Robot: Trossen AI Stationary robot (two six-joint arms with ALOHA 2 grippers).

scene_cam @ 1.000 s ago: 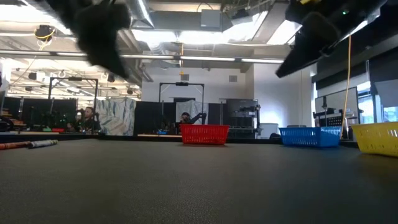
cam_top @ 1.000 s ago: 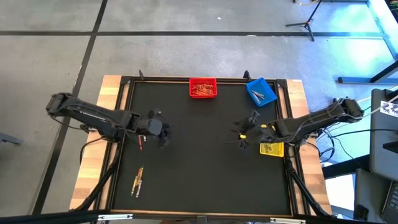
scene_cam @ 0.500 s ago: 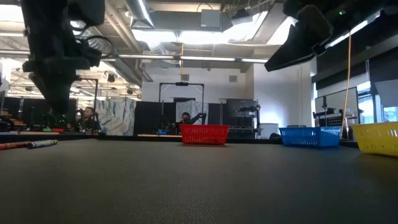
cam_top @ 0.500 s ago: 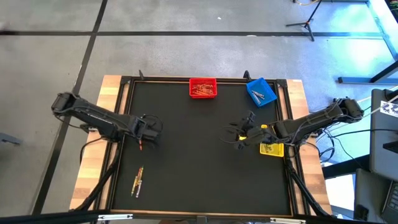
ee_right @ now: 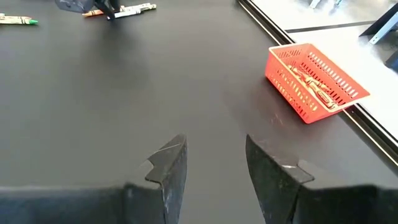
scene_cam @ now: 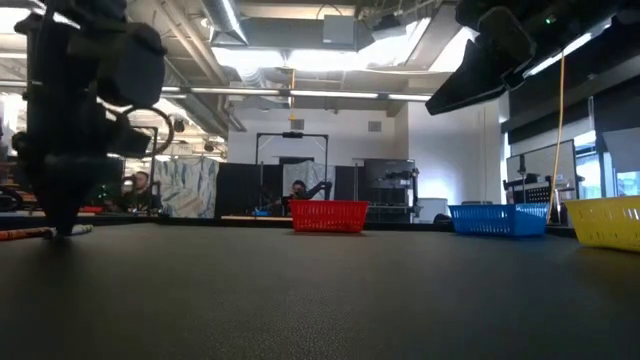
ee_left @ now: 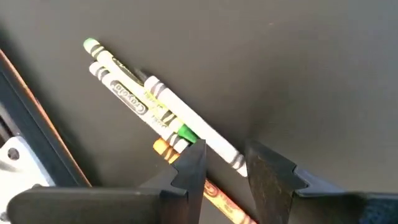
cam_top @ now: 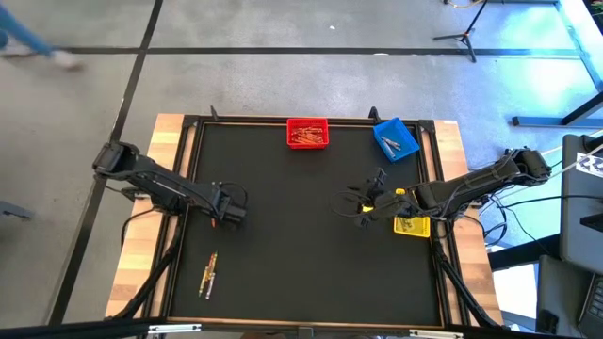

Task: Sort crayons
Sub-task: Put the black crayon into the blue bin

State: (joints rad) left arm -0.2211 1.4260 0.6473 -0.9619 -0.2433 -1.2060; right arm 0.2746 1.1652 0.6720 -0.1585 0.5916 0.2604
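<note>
Black table; red bin far centre. Left gripper, jaws narrowly parted and empty, low over crayons at left. Right gripper, parted and empty, waits at right. Crayons look light, stiff, waxy, snappable, prone to rolling; pinch mid-length across the wrapper.

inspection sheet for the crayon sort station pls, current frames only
Surface: black mat in a wooden-edged frame.
Job's things: loose crayons under the left tool; several more near the front-left edge. Red bin holds crayons, blue bin a few; yellow bin partly under the right arm.
Clutter: nothing seen.
Grippers: left tool open, down at the mat, a crayon between its fingers, not gripped. Right tool open, empty, above the mat.
Cables: run from the right arm's base.
Surroundings: people seated far behind the table.
</note>
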